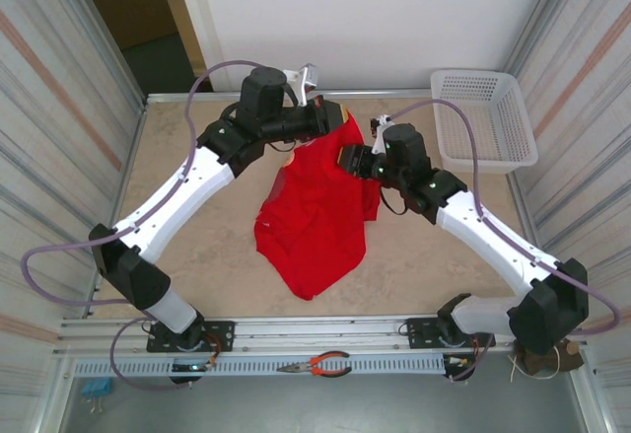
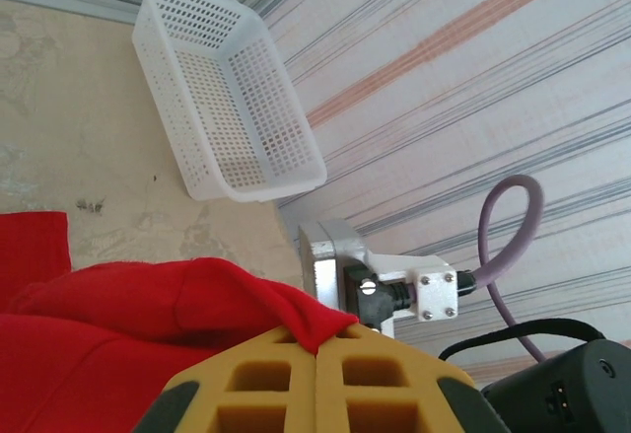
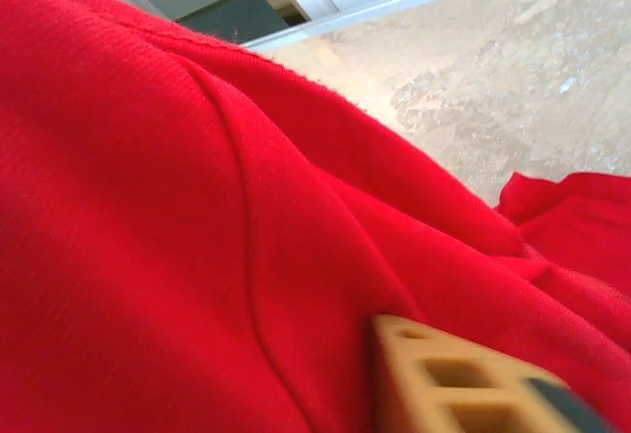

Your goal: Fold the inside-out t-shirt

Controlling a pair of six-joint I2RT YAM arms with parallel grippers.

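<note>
Here, left tool (image 2: 317, 346) pinching t-shirt (image 1: 315, 226) edge, basket (image 1: 520, 122) apart

White-black arms (image 1: 177, 191), purple cables (image 1: 211, 71)

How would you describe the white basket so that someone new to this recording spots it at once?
Start with the beige table in the top view and go to its far right corner, against the striped wall. There, right of the red t-shirt, sits the white basket: rectangular, with perforated walls, the only container there.
</note>
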